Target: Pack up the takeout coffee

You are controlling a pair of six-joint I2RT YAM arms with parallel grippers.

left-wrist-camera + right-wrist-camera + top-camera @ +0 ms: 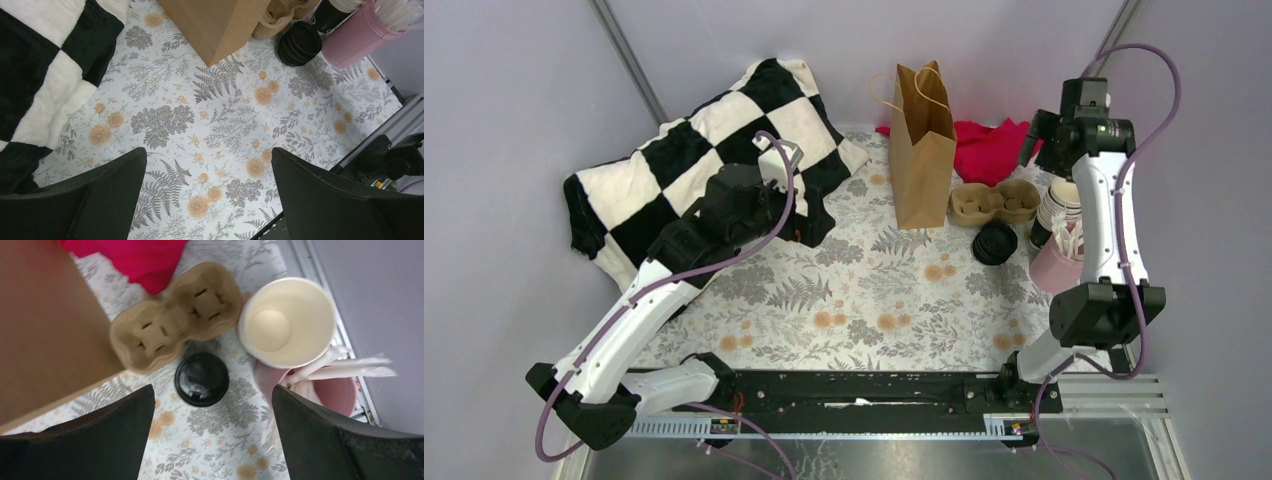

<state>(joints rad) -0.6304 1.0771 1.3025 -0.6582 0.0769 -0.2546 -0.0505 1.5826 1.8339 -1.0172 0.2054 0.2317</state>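
A stack of round black cup lids stands on the flowered tablecloth just right of the tall brown paper bag (pixel 922 150). In the right wrist view its top lid (pixel 202 379) shows from above, in front of the cardboard cup carrier (pixel 175 325). My right gripper (pixel 212 390) hangs high over it, open, with nothing held; from above it shows at the back right (pixel 1030 140). My left gripper (pixel 208 152) is open over bare cloth by the blanket (pixel 812 215), empty. The left wrist view shows the lids (pixel 299 42) far off.
A black-and-white checkered blanket (pixel 714 150) lies at the back left. A red cloth (pixel 989 150) sits behind the carrier (pixel 994 202). A stack of paper cups (pixel 286 322) and a pink cup of stirrers (pixel 1059 262) stand near the table's right edge.
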